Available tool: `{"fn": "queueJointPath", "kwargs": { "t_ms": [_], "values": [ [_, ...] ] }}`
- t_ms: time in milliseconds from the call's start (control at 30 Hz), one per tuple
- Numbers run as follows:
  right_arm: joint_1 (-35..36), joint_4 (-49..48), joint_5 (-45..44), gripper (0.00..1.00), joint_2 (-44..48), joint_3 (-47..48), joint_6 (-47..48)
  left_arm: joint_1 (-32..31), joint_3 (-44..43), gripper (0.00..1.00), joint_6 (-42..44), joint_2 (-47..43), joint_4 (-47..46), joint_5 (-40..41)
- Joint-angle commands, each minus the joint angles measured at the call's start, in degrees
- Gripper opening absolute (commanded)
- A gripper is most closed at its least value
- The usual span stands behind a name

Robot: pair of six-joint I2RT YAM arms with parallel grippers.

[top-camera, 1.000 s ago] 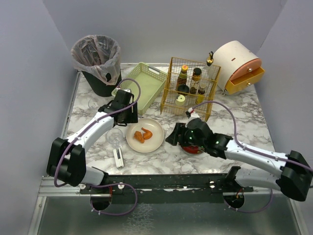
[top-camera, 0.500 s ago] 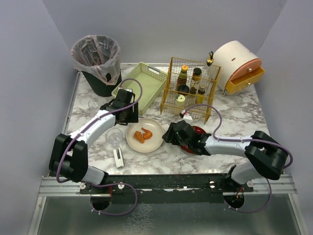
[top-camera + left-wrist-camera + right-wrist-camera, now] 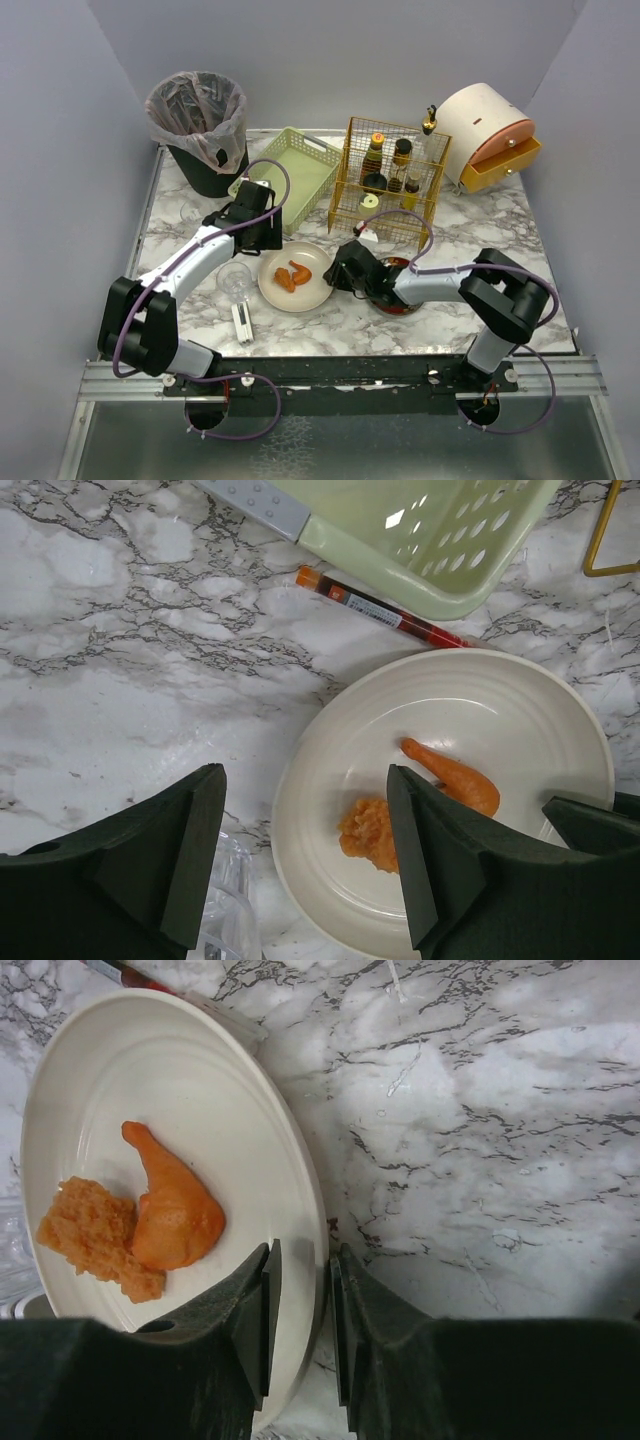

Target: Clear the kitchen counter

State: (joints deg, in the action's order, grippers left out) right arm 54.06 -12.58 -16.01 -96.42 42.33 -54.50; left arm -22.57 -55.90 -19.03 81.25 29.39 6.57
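Since a second ago the right arm has folded in and carried the right hand [image 3: 343, 273] leftward to the right rim of the plate [image 3: 300, 292]; the left hand [image 3: 258, 236] has barely shifted.

From above, the surface [image 3: 480, 228] lies under both hands. It carries a lined bin [image 3: 198, 128] and a green tray [image 3: 296, 165] at the back, a yellow wire rack [image 3: 390, 182] of bottles, and a round drawer box [image 3: 490, 135] at the right. The left hand hangs over the surface between the tray and the plate. A glass [image 3: 235, 278] lies just left of the plate.

On the left wrist camera, the left hand [image 3: 305, 865] is spread wide, holding nothing. The marble surface [image 3: 120, 650] is below it, and the plate [image 3: 500, 715], with an orange piece of food [image 3: 455, 780] and a piece of fried chicken, sits under its right finger. An orange tube [image 3: 385, 608] lies against the tray [image 3: 430, 540].

On the right wrist camera, the right hand [image 3: 302, 1320] has its fingers [image 3: 250, 1310] drawn close together, one on each side of the rim of the plate [image 3: 150, 1070]. Whether they press on the rim cannot be told. The bare surface [image 3: 480, 1160] spreads to the right of the plate.
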Motion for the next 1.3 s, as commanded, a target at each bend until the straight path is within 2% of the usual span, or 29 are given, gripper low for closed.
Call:
{"fn": "queueJointPath", "kwargs": {
  "t_ms": [0,167,400,533,800,1000,1267],
  "values": [
    [0.3,-0.16,-1.68,0.29,-3.0,1.02,-1.67,0.24,-0.35,0.71,-0.22,-2.19,-1.0,-1.21],
    [0.34,0.56,-1.59,0.16,-3.03,0.6,-3.33,0.42,-0.28,0.71,-0.35,-2.65,-1.17,-1.03],
    [0.34,2.66,-2.46,0.01,2.09,-1.32,-3.54,0.68,-0.17,0.71,-0.49,-2.76,-1.99,-2.44],
    [0.34,3.75,-2.88,0.0,6.96,-3.46,-3.05,0.94,0.02,0.71,-0.7,-3.37,-2.75,-3.69],
    [0.26,7.27,-1.61,0.0,18.08,-6.9,-3.44,1.0,2.36,0.78,-1.11,-7.61,-7.9,-13.97],
    [0.25,12.06,-1.76,0.0,26.03,-7.35,-4.41,0.95,2.21,0.79,-2.84,-10.19,-6.59,-19.91],
    [-0.26,17.83,-2.93,0.0,31.78,-6.31,-4.97,0.95,0.57,0.75,-4.73,-13.14,-0.81,-16.92]
  ]
}}
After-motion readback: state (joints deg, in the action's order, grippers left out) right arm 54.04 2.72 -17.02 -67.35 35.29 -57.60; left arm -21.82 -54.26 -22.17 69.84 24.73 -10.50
